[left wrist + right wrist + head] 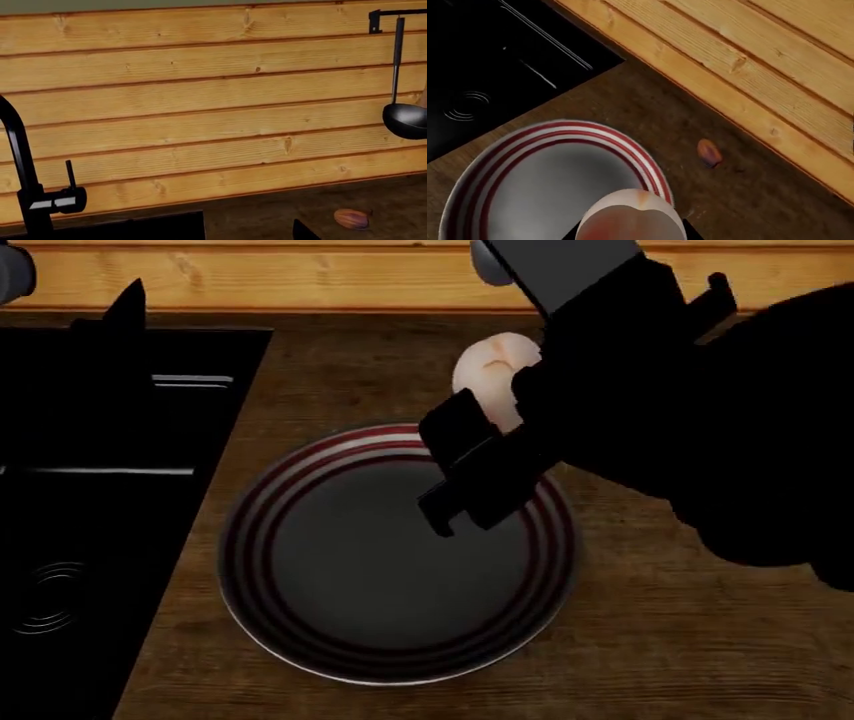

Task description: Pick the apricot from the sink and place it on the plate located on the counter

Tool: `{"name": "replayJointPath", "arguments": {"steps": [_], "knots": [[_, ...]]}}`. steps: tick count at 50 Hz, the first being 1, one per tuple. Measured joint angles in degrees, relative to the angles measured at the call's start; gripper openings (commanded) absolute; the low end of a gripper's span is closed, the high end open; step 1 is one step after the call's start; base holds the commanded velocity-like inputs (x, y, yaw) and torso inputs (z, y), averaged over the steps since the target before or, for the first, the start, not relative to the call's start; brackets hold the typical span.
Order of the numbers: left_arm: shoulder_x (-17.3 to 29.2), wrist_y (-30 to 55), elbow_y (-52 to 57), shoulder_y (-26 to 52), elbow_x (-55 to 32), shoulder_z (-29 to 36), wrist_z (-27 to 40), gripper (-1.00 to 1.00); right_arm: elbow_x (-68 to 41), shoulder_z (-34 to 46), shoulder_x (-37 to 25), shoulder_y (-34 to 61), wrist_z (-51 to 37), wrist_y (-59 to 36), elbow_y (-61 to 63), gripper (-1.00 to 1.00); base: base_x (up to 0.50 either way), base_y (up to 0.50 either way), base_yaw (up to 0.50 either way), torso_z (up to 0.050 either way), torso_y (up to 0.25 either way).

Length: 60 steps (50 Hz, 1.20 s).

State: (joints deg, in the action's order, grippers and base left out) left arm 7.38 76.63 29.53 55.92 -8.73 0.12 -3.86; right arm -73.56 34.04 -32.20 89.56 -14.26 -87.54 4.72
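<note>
My right gripper (470, 445) is shut on the apricot (491, 375), a pale peach-cream fruit, and holds it in the air over the far right rim of the plate (350, 570). In the right wrist view the apricot (630, 220) fills the space between the dark fingers (689, 233), with the striped plate (527, 175) below it. The plate lies on the brown counter (667, 640), right of the black sink (107, 490). My left gripper shows only as one dark fingertip (303, 231) above the counter near the sink's corner, and it holds nothing.
A small orange-brown lump (709, 152) lies on the counter near the pine wall (747, 55); it also shows in the left wrist view (351, 218). A black faucet (23, 170) stands behind the sink. A black ladle (405, 120) hangs on the wall.
</note>
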Motion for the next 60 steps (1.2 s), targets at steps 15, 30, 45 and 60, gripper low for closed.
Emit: {"name": "replayJointPath", "arguments": {"steps": [15, 30, 45, 60], "knots": [[0.2, 1.46, 1.98, 0.33, -0.83, -0.5, 0.31, 1.0, 7.31, 17.73, 2.6, 11.59, 21.62, 3.0, -12.48, -1.0, 0.0, 0.0, 0.0, 0.0, 0.0], [0.39, 1.94, 2.41, 0.42, -1.42, -0.17, 0.75, 1.0, 12.87, 28.31, 5.84, 14.5, 33.68, 7.51, -20.2, -1.0, 0.0, 0.0, 0.0, 0.0, 0.0], [0.65, 1.96, 2.28, 0.16, -1.94, 0.01, 1.16, 1.0, 18.71, 35.09, 12.66, 13.58, 41.53, 14.76, -31.77, -1.0, 0.0, 0.0, 0.0, 0.0, 0.0], [0.75, 2.17, 2.25, 0.2, -2.47, 0.11, 1.64, 1.0, 22.52, 39.28, 17.44, 11.41, 45.31, 19.55, -39.5, -1.0, 0.0, 0.0, 0.0, 0.0, 0.0]]}}
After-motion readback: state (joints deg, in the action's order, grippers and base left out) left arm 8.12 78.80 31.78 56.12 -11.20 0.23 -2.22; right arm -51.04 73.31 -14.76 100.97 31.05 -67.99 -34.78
